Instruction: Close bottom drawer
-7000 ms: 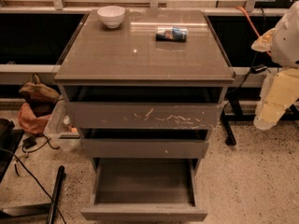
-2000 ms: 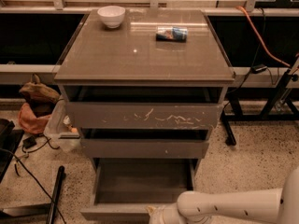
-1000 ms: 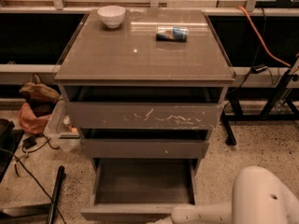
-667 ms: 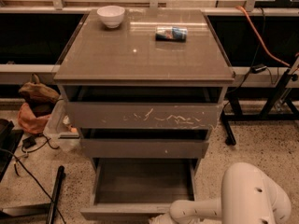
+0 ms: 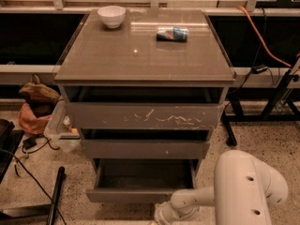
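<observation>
Just beyond the gripper [image 5: 161, 218], whose opening cannot be told, the bottom drawer [image 5: 131, 195] stands open; contact looks near, and next likely comes a straight inward push.

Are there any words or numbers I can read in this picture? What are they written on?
None can be read.
Can on the cabinet top: printed side, too blurred to read.
Top drawer: whitish scratches only, not letters.
Gripper, low by the bottom drawer front: no label seen.
</observation>
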`<action>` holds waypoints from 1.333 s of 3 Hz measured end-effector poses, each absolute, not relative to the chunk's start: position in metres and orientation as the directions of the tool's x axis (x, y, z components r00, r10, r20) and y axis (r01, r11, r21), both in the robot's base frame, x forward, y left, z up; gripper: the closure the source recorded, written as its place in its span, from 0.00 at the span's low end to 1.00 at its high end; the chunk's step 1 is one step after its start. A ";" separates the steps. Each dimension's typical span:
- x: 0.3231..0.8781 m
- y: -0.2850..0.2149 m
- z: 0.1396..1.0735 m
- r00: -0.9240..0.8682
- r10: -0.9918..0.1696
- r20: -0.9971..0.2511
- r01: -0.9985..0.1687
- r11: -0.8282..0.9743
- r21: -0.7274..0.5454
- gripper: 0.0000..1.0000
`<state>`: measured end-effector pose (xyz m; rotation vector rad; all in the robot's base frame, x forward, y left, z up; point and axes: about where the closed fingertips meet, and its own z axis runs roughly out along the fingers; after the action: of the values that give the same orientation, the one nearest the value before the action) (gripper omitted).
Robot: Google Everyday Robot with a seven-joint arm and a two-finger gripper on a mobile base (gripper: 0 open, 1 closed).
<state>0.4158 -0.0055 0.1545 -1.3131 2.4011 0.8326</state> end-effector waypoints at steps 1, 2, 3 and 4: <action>0.416 -0.006 0.155 -0.547 -0.675 -0.495 -0.836 0.421 0.352 0.00; 0.435 -0.007 0.161 -0.524 -0.685 -0.505 -0.851 0.422 0.312 0.00; 0.474 -0.017 0.185 -0.494 -0.712 -0.499 -0.868 0.435 0.239 0.00; 0.494 -0.022 0.200 -0.481 -0.720 -0.500 -0.873 0.445 0.198 0.00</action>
<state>0.4938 -0.0222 0.1997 -1.3566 2.3584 0.6222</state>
